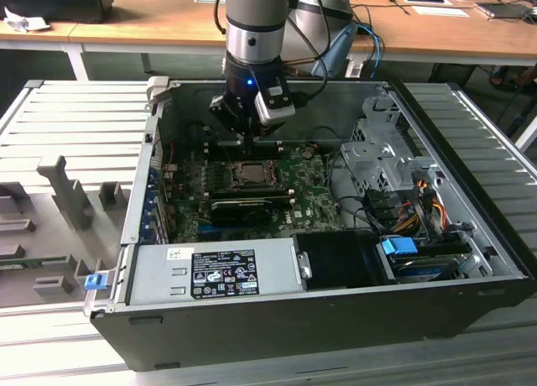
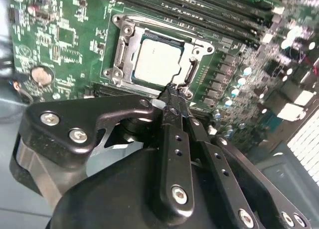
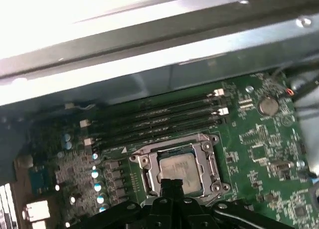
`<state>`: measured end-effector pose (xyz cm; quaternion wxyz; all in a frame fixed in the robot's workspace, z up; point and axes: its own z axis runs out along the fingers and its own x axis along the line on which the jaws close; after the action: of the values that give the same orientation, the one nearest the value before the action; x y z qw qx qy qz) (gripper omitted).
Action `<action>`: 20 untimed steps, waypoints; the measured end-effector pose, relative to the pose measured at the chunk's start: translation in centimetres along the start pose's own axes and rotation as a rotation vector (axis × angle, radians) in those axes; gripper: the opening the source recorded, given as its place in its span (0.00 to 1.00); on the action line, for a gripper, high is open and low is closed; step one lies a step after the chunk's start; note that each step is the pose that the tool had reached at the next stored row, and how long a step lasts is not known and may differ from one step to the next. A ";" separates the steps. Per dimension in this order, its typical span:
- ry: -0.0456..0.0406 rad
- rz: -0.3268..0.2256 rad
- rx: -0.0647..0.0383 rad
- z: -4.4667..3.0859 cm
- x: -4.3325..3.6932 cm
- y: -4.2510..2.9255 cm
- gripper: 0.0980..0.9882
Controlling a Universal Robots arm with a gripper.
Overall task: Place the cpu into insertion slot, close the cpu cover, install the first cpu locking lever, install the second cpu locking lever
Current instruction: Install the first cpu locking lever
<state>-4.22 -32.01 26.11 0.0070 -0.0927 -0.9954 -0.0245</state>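
Robot pincer (image 2: 172,92), fingers pressed together, nothing visibly pinched, tip at edge of insertion slot (image 2: 133,57). Just beyond tip, cpu (image 2: 158,62) seated flat in slot; cpu cover (image 2: 202,49) lowered around it.

Finishes: dull metal, matt black, glossy green.
Just ahead of the gripper (image 2: 173,89) the cpu (image 2: 158,63) is showing dull silver-grey metal; cpu cover (image 2: 121,54) around it is glinting, bare smooth metal; gripper is looking matt black; motherboard (image 2: 65,35) is shining green.
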 end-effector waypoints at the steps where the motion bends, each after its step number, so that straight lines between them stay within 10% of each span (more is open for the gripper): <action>1: 0.0013 -0.028 0.000 0.00 0.00 0.00 0.01; 4: 0.0009 -0.043 0.000 0.03 0.29 -0.06 0.01; 20: -0.0259 -0.045 -0.011 0.09 7.71 -1.45 0.01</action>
<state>-12.07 -32.01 26.10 -0.0070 -0.0708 -0.9970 -0.0288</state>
